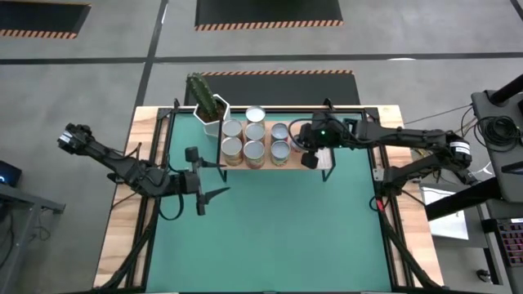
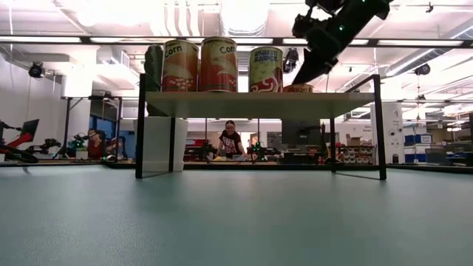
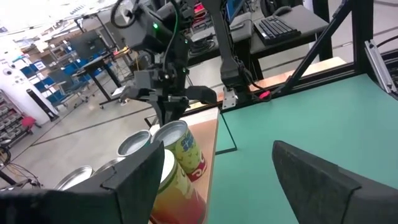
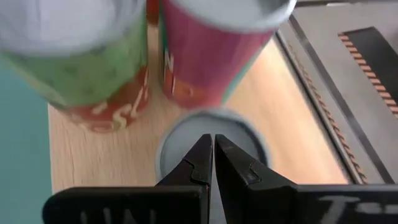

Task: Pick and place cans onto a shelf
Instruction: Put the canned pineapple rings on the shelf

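Observation:
The shelf stands at the far middle of the green mat with several cans upright on its wooden top. A short can with a silver top stands on the shelf's right end, next to a green can and a red one. My right gripper is shut and slants down over the short can's top; in the low view its tips stand just above that can. My left gripper hovers open to the left of the shelf's near side, holding nothing. My right gripper's shut fingertips point slanting down at the middle of the short can's silver top. Whether they touch it I cannot tell. The can stands upright on the shelf's wood.
A white pot with a cactus stands at the shelf's far left corner. The green mat stretches in front of the shelf inside a black frame. In the room behind, a person sits beyond the table.

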Controlling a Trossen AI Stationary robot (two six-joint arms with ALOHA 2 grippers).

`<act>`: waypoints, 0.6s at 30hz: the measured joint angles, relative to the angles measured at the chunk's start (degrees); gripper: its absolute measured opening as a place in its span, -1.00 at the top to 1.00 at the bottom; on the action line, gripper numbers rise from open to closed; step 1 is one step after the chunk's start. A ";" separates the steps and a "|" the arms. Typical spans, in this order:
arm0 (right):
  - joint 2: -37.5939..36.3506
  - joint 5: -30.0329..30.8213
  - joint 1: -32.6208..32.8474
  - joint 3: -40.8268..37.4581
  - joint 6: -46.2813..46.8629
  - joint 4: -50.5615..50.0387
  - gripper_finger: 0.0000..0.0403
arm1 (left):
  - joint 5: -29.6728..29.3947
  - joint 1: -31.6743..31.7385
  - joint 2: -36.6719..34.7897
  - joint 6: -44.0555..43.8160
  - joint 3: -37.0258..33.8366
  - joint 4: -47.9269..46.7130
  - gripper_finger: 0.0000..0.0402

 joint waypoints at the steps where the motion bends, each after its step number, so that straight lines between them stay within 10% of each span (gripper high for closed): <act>1: 0.00 0.02 0.00 -0.59 0.23 0.03 0.96 | 0.00 0.00 0.00 0.00 0.00 0.00 -0.39; 18: -1.31 -0.94 0.37 -1.84 5.84 -5.65 0.96 | 0.00 0.00 0.02 0.00 0.02 0.01 -0.39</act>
